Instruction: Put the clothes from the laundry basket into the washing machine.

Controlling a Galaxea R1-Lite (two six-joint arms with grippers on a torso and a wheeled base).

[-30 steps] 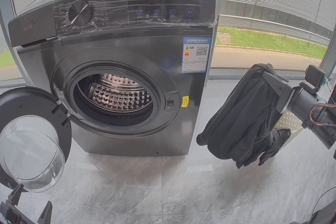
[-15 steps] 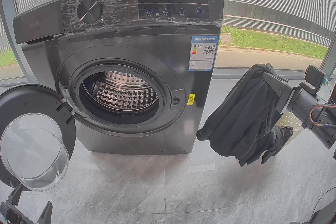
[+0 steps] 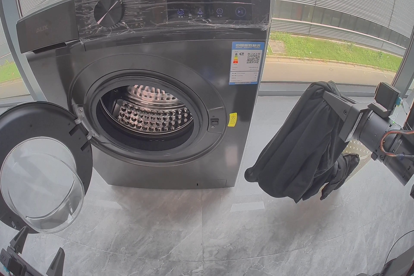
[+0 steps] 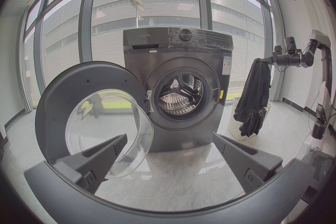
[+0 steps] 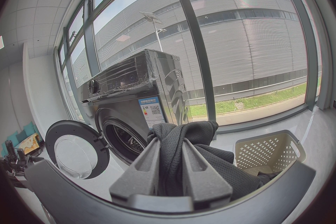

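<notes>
1 washing machine, its door swung wide. 1 dark garment hangs beside machine, pinched in R tool, near 1 laundry basket. L tool low, jaws apart. Grey marble floor, window walls. Basket contents mostly hidden.

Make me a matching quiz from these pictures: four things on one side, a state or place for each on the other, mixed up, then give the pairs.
Things:
1. washer door
2. dark garment
3. laundry basket
4. left gripper

States:
A. jaws apart, holding nothing
B. swung wide open on its hinge
C. standing on the floor by the window
D. hanging from the shut right gripper

Pairs: 1-B, 2-D, 3-C, 4-A
</notes>
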